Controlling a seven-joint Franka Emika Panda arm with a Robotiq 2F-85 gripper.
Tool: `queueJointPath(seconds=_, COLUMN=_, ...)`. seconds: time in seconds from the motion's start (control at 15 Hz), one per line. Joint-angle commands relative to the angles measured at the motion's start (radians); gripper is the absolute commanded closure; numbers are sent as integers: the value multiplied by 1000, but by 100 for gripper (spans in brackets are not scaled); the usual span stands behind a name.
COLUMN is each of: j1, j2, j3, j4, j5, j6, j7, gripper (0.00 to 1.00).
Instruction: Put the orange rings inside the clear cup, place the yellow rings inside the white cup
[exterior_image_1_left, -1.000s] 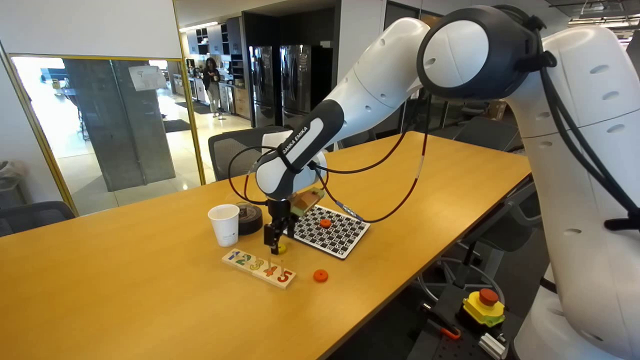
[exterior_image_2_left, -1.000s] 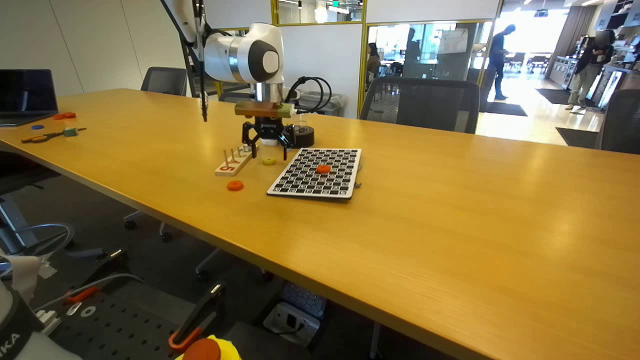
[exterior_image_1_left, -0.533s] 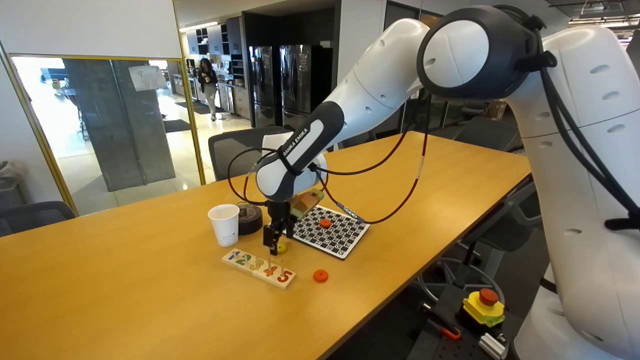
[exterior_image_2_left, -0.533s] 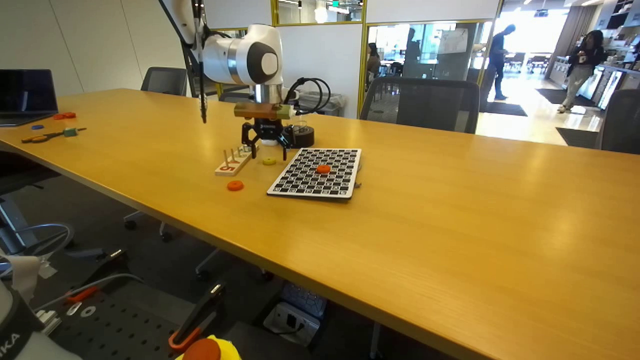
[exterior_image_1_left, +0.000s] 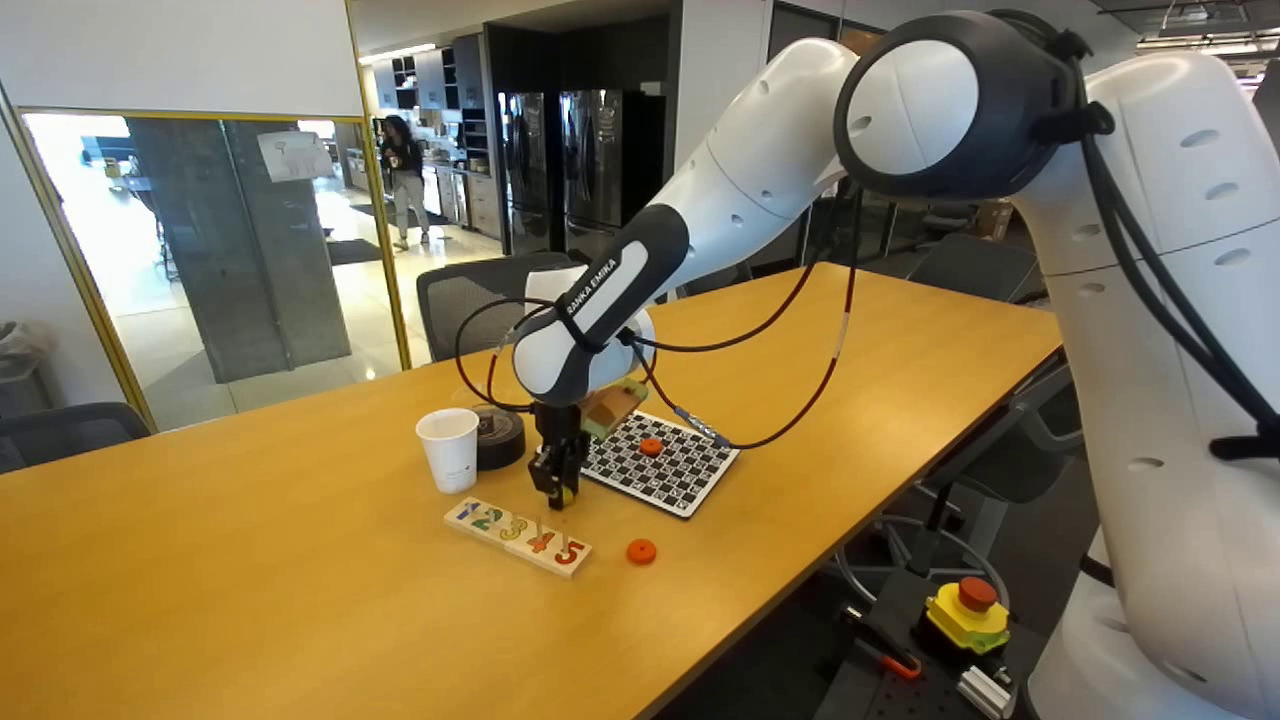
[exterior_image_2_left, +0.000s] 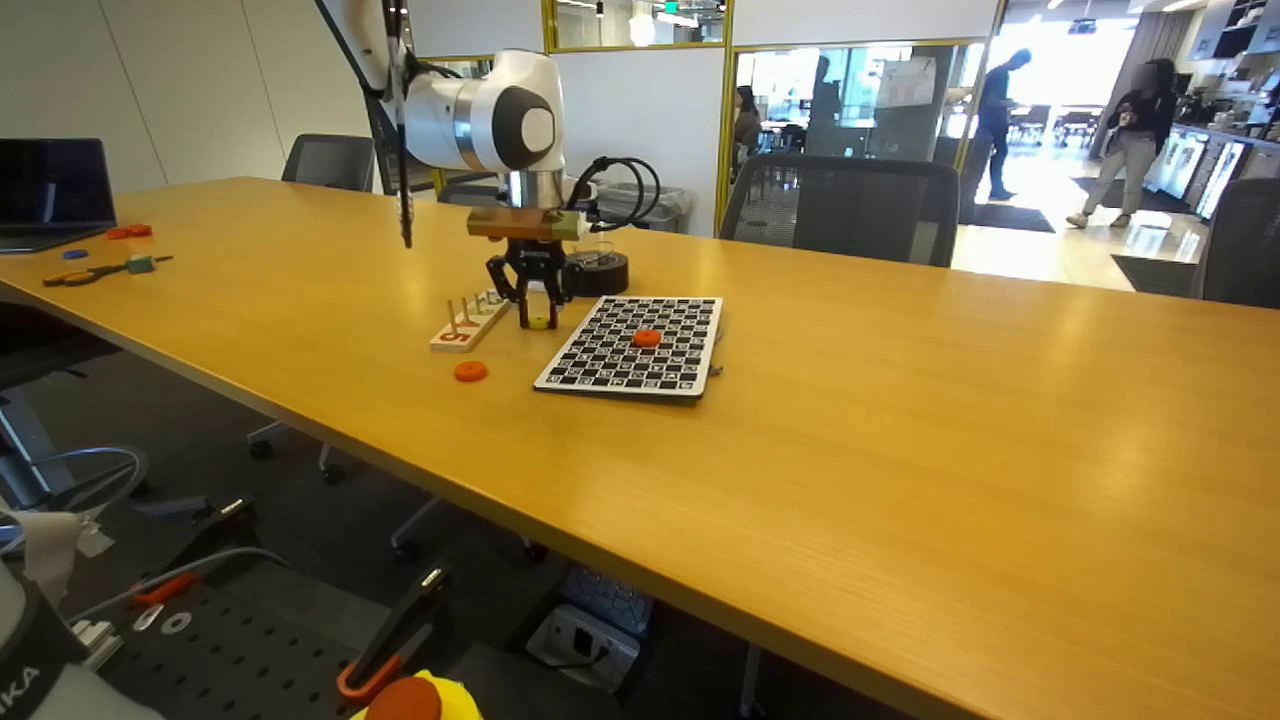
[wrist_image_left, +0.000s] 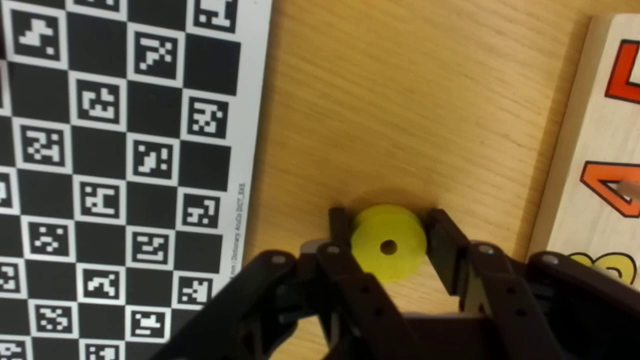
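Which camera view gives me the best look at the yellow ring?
The wrist view: the yellow ring looks largest there, its round face and centre hole plain to see. Both exterior views show it only small and partly covered by the gripper, with its hole too small or hidden to make out.

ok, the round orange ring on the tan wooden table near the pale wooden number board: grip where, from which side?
Likely the outer rim of the round orange ring, pinched from straight above: it lies low and flat on the tan wooden table, its curved edge offering opposite sides.
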Motion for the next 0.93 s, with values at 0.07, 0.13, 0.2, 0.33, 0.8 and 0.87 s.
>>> queueJointPath(seconds=0.07, j1=9, j2=-20, j3=-6, j4=-16, j5=-12, j6=23, j7=18, gripper=80)
queueJointPath(seconds=0.13, j1=8, j2=-30, j3=-9, j4=-20, j5=-14, j6=27, j7=20, gripper=80)
queueJointPath(seconds=0.2, j1=10, j2=-47, j3=-17, j4=-25, j5=-21, j6=38, j7=31, gripper=80)
queueJointPath(seconds=0.33, j1=16, j2=-83, j3=-29, j4=-28, j5=-37, j6=75, j7=44, gripper=80)
queueJointPath(seconds=0.8, j1=30, j2=-139, j3=-13, j4=77, j5=-77, j6=90, j7=20, gripper=80)
queueJointPath(seconds=0.87, j1=30, j2=-138, j3=-4, j4=89, j5=-70, j6=97, j7=3, gripper=80)
